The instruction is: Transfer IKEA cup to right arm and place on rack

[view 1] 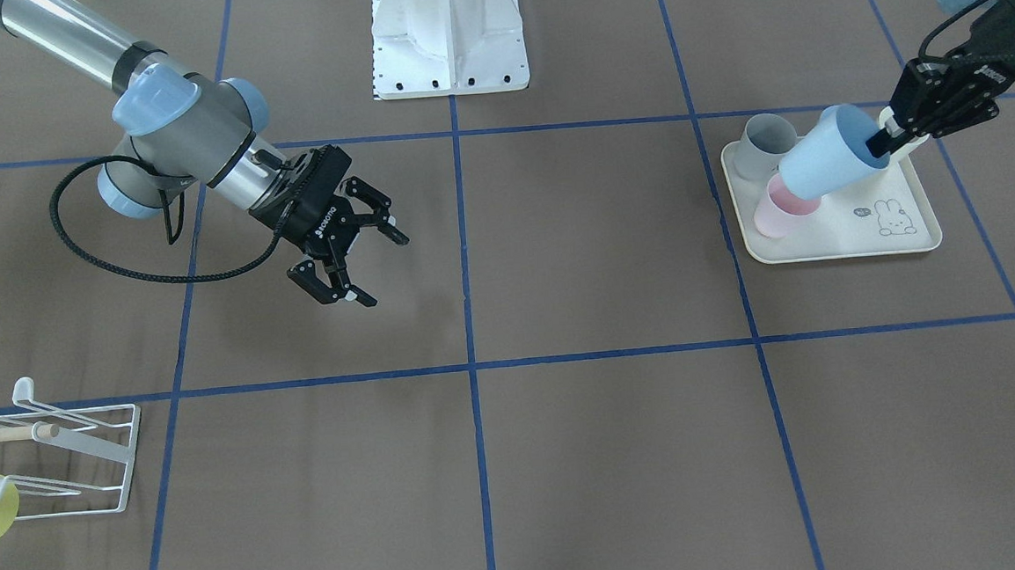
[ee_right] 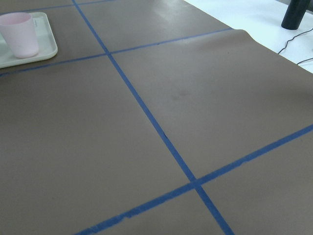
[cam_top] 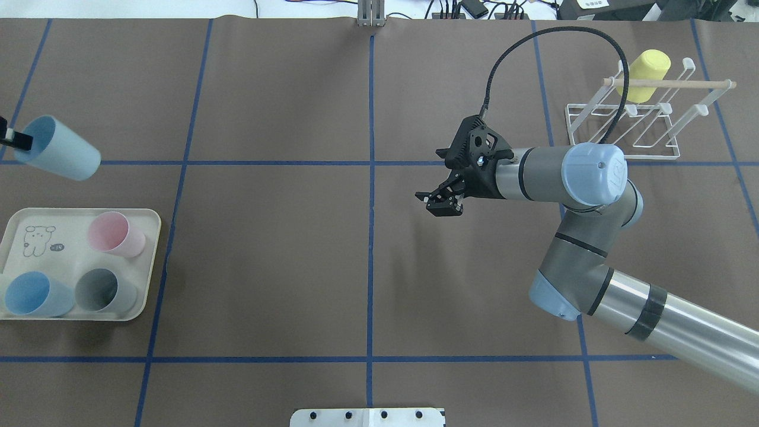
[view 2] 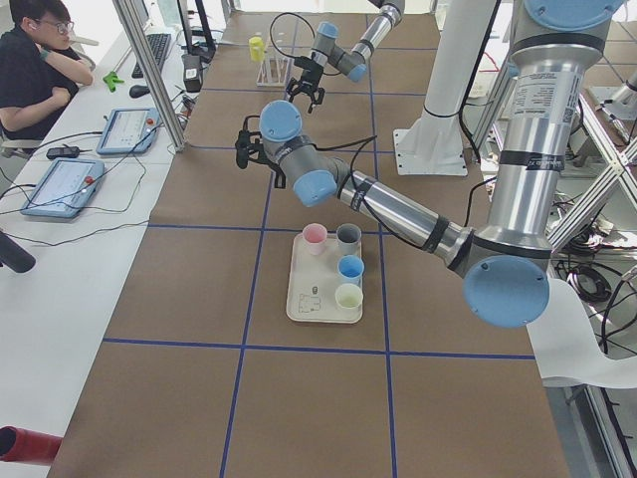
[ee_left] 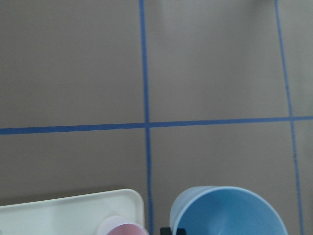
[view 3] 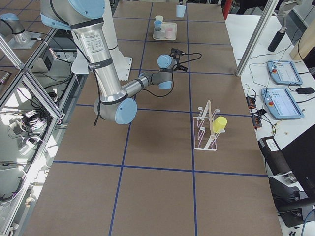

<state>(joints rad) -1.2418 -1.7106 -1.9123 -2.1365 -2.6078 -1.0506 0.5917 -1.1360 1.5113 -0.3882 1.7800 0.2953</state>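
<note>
1. Gripping the rim of the light blue IKEA cup [view 1: 826, 164], the left gripper [view 1: 884, 137] is clamped on the cup's edge at its mouth.
2. The cup hangs in the air, tipped on its side, with its open mouth toward the gripper and its base pointing away.
3. In the front-facing view it hangs over the cream tray [view 1: 928, 237]. The left wrist view shows its rim just beside the tray's corner.
4. The tray bears a line drawing of a rabbit and a small dark speech bubble. The writing in the bubble is too small to read.
5. On the tray stand a pink cup [cam_top: 115, 234], a grey cup [cam_top: 105, 290] and a darker blue cup [cam_top: 32, 295], all upright.
6. The right gripper [view 1: 349, 261] hangs over the bare brown table [view 1: 615, 455] near its middle. Its fingers are spread wide with nothing between them.
7. White lettering on the right gripper's black body appears to read ROBOTIQ.
8. The right gripper is well apart from both the held cup and the rack [cam_top: 622, 133].
9. The rack is a low white wire frame at the table's far right end, with a pale wooden dowel [cam_top: 682, 83] across its top.
10. A yellow cup [cam_top: 645, 72] sits on one of the rack's prongs.
11. Blue tape lines [cam_top: 370, 237] divide the table into squares.
</note>
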